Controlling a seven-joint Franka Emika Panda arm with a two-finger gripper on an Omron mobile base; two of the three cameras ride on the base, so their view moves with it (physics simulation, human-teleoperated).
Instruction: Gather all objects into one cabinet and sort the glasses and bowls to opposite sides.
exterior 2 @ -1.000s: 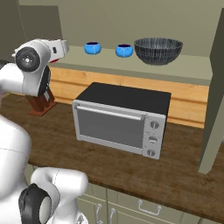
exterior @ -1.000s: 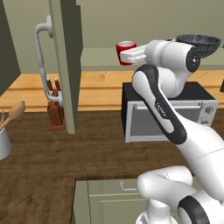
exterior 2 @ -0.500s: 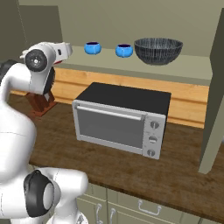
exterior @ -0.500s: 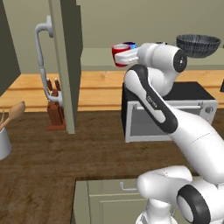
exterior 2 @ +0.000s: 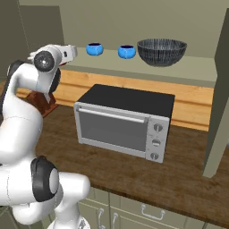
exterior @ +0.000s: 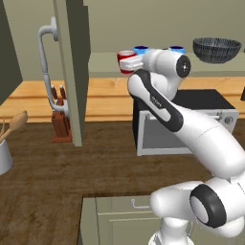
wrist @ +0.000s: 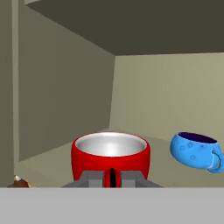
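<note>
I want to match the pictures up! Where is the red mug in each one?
Left base view: the red mug is top middle, at the claw, left of a blue cup.
Right base view: only a red sliver shows under the robot's hand, upper left.
Hand view: the mug sits bottom centre, right behind the claw's fingertips.
Shared landmark: the same blue cup, right of the mug on the cabinet shelf.

Cabinet shelf above the counter.
The claw holds the mug [wrist: 110,154] at the shelf's left end, two cups [exterior 2: 94,49] [exterior 2: 127,52] to its right, the bowl [exterior 2: 161,51] rightmost; the microwave [exterior 2: 124,120] stands on the counter [exterior 2: 188,174] below.
</note>
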